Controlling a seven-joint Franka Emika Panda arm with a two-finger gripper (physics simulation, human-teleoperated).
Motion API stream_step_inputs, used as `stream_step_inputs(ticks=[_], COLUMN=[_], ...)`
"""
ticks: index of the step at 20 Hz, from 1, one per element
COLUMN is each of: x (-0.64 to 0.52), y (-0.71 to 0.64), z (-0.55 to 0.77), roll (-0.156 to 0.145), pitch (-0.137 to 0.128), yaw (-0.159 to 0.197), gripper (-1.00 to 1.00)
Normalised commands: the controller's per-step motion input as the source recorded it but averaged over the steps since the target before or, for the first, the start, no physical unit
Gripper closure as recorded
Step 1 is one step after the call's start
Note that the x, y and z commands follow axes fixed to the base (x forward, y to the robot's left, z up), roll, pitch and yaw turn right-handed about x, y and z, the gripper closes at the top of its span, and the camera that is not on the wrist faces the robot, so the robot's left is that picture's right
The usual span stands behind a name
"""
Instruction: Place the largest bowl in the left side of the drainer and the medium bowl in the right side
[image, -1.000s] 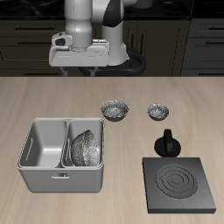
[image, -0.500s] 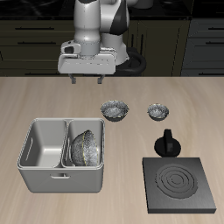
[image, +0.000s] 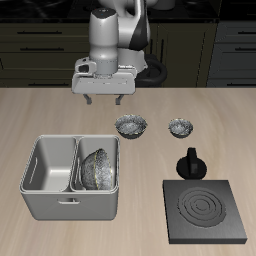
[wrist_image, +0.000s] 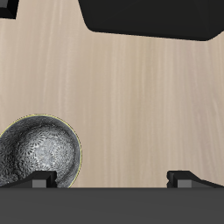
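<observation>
The medium bowl (image: 132, 125) sits upright on the table behind the drainer (image: 47, 193); it also shows in the wrist view (wrist_image: 39, 156). The largest bowl (image: 98, 168) leans tilted in the drainer's right side. The drainer's left side is empty. The smallest bowl (image: 180, 127) sits beside the medium one. My gripper (image: 104, 99) hangs open and empty above the table, behind the medium bowl and a little to the side of it. In the wrist view my gripper (wrist_image: 112, 179) has one fingertip (wrist_image: 39, 179) over that bowl's edge.
A black square burner plate (image: 205, 210) lies near the table's front edge. A small black knob (image: 190, 164) stands just behind it. Dark cabinets run behind the table's back edge.
My gripper has come down and moved sideways toward the medium bowl. It has stayed open. The bowls and the drainer have not moved.
</observation>
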Motion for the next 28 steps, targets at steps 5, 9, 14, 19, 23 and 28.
stream_step_inputs(ticks=[5,9,14,19,23,28], x=[-0.11,0.07,0.04,0.09,-0.07,-0.02], y=[0.04,0.17,0.13,0.02,0.11,-0.05], z=[-0.36,-0.38,-0.20,-0.37,-0.36,-0.21], roll=[-0.010,-0.003,0.019,0.028,0.112,0.020], pitch=[0.029,0.037,0.039,0.096,0.096,0.063], yaw=[0.018,0.011,0.004,-0.030,-0.026,-0.051], gripper=[-1.00,-1.00,-1.00,-1.00,-1.00,1.00])
